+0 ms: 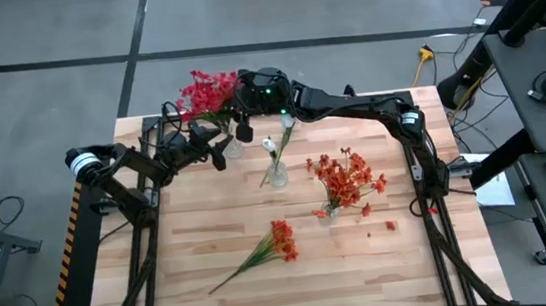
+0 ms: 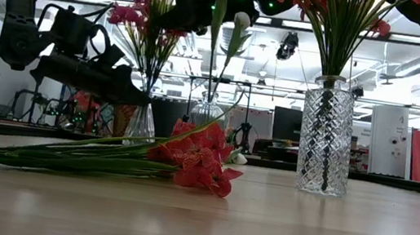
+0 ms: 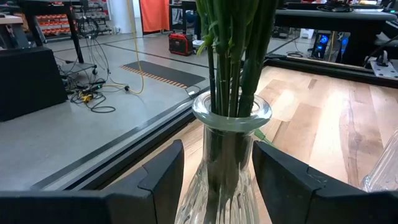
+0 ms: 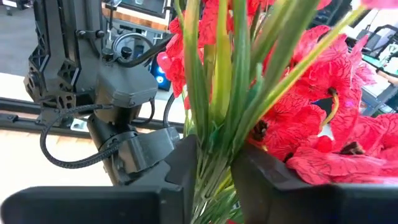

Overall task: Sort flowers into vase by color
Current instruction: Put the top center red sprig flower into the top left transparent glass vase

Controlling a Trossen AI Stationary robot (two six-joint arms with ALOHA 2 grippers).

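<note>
A clear glass vase (image 3: 227, 155) of crimson-red flowers (image 1: 209, 91) stands at the table's far left, with my left gripper (image 1: 224, 150) part open around it. My right gripper (image 4: 214, 180) reaches across from the right, high over that vase, and is shut on the flowers' green stalks. A middle vase (image 1: 277, 176) holds white buds. A third vase (image 2: 325, 134) holds orange-red flowers (image 1: 348, 178). One loose orange-red flower stem (image 1: 262, 249) lies flat on the table near the front. My left gripper has the vase's narrow upper body (image 3: 245, 171), just under the rim, between its two part-open fingers. They come in level from the table's left. The vase stands upright on the table. My right gripper pinches the bundle of stalks (image 4: 214, 143) just under the blooms between its two fingers. They come in nearly level from the table's right and lie across the stalks, which stand upright with their lower ends in the vase.
A few loose red petals (image 1: 390, 225) lie near the right side. Black frame rails (image 1: 128, 267) border the table's left and right edges. Bare wood lies along the near edge around the loose stem.
</note>
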